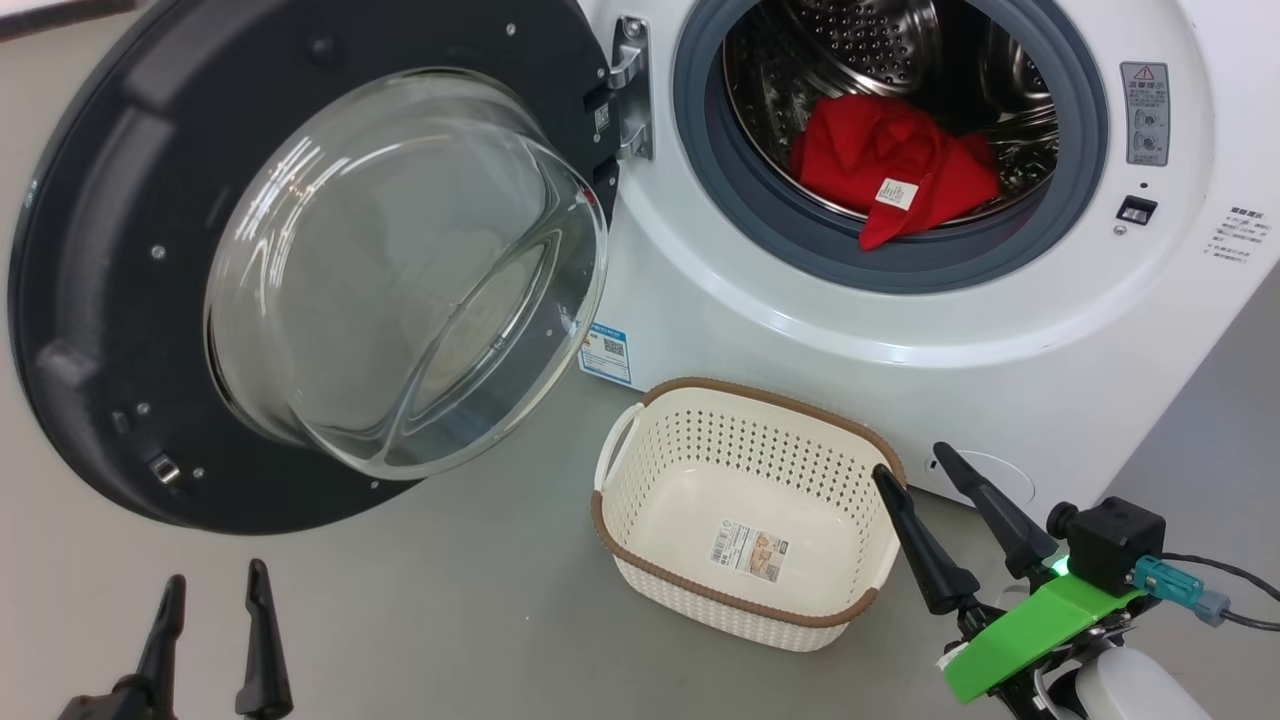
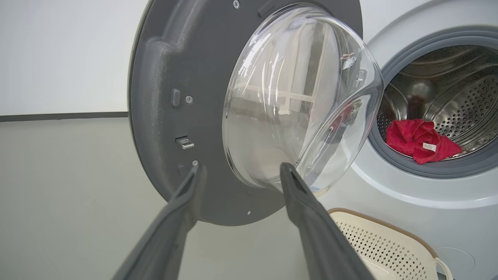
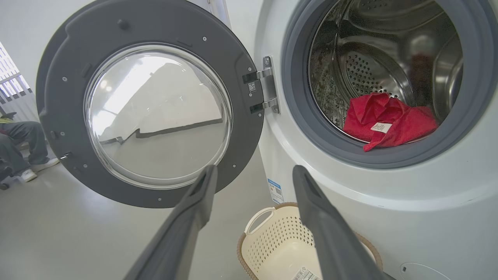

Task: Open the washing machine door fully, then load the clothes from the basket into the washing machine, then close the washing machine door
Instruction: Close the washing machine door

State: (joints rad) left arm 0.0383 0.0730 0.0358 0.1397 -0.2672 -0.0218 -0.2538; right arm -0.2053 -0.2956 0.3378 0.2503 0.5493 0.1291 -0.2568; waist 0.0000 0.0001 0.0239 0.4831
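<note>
The left gripper [image 1: 218, 575] stands with its jaws wide apart and nothing between them, well above the floor [image 1: 450, 620]; ahead of its fingertips hangs the door [image 1: 100, 250], swung wide on its hinge, inner face and glass bowl [image 1: 400, 270] turned toward the gripper; the bowl's lower edge shows between the two fingers in the left wrist view. The right gripper [image 1: 910, 460] is likewise spread and holds nothing; the basket [image 1: 700, 450] sits on the floor just to its left, and whether the nearer fingertip touches the brown rim I cannot tell; the sticker [image 1: 748, 550] on the basket's floor lies uncovered. Past the right gripper's fingers and above them stands the washer [image 1: 900, 330]; the clothes [image 1: 880, 150] lie bunched at the drum's [image 1: 870, 40] front, white label [image 1: 896, 192] up, one red corner drooping onto the seal [image 1: 700, 150]. Far left in the right wrist view, a seated person's legs [image 3: 19, 140] show.
</note>
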